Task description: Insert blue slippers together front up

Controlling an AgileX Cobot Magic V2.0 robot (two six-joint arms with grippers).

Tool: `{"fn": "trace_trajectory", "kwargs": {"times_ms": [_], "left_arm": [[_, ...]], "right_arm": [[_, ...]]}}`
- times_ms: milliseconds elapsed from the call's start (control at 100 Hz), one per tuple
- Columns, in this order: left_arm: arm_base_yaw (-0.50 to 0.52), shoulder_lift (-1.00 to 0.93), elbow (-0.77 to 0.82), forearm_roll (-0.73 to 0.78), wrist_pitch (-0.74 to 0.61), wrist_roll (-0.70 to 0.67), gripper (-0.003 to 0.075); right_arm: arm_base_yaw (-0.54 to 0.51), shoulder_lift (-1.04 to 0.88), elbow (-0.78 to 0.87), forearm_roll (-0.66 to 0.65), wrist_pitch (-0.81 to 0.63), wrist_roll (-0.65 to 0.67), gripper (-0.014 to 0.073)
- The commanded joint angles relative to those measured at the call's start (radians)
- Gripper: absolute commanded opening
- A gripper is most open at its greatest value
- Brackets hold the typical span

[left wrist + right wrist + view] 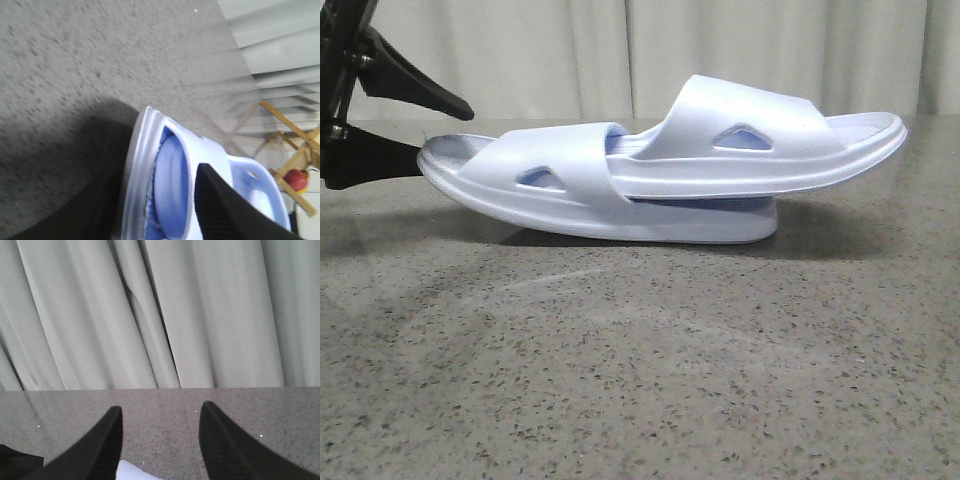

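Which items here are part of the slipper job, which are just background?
Job:
- lower slipper, on the table
- upper slipper, pushed under its strap
- left pincer, at the lower slipper's end

Background:
- table
- curtain
- wooden frame
- red object

No text, label, brand, number or sign can be read in any view; the blue slippers [660,175] show plain moulded surfaces with no lettering; the speckled desk [640,370] and the pale curtain [160,310] bear no markings.
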Motion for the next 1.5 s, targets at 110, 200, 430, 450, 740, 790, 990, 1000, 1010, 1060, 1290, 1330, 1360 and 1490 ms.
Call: {"fn": "trace_trajectory", "kwargs": {"times_ms": [110, 200, 430, 450, 740, 790, 990, 1000, 1010, 1060, 1290, 1330, 1360, 1490], "left_arm": [[-0.007, -0.025, -0.026, -0.082, -0.034, 0.142, 0.0300], [-0.007, -0.029, -0.026, -0.082, -0.076, 0.188, 0.0300], [-0.007, -0.107, -0.026, -0.082, -0.185, 0.349, 0.0300], [-0.007, -0.121, -0.026, -0.082, -0.198, 0.364, 0.0300], [-0.007, -0.376, -0.026, -0.021, -0.301, 0.540, 0.0300], [-0.007, -0.422, -0.020, 0.002, -0.323, 0.545, 0.0300], [-0.007, -0.621, 0.044, 0.090, -0.403, 0.547, 0.0300], [-0.007, -0.629, 0.048, 0.093, -0.406, 0.547, 0.0300], [-0.007, -0.643, 0.057, 0.093, -0.409, 0.547, 0.0300], [-0.007, -0.693, 0.089, 0.101, -0.435, 0.547, 0.0300], [-0.007, -0.924, 0.261, 0.112, -0.509, 0.547, 0.0296], [-0.007, -0.963, 0.283, 0.112, -0.512, 0.547, 0.0296], [-0.007, -0.987, 0.303, 0.114, -0.512, 0.547, 0.0296], [-0.007, -1.080, 0.360, 0.143, -0.516, 0.547, 0.0296]], "right_arm": [[0.000, 0.000, -0.035, 0.018, -0.019, -0.018, 0.0300], [0.000, 0.000, -0.035, 0.018, -0.019, -0.018, 0.0300], [0.000, 0.000, -0.033, 0.014, -0.056, -0.018, 0.0300], [0.000, 0.000, -0.033, 0.010, -0.059, -0.018, 0.0300], [0.000, 0.000, 0.009, -0.076, -0.170, -0.018, 0.0300], [0.000, 0.000, 0.025, -0.083, -0.191, -0.018, 0.0300], [0.000, 0.000, 0.088, -0.156, -0.198, -0.018, 0.0300], [0.000, 0.000, 0.089, -0.156, -0.198, -0.018, 0.0300], [0.000, 0.000, 0.092, -0.156, -0.198, -0.018, 0.0300], [0.000, 0.000, 0.098, -0.156, -0.198, -0.018, 0.0300], [0.000, -0.002, 0.099, -0.181, -0.172, -0.018, 0.0299], [0.000, -0.002, 0.100, -0.186, -0.170, -0.018, 0.0299], [0.000, -0.003, 0.100, -0.186, -0.170, -0.018, 0.0299], [0.001, -0.019, 0.111, -0.186, -0.170, -0.018, 0.0299]]}}
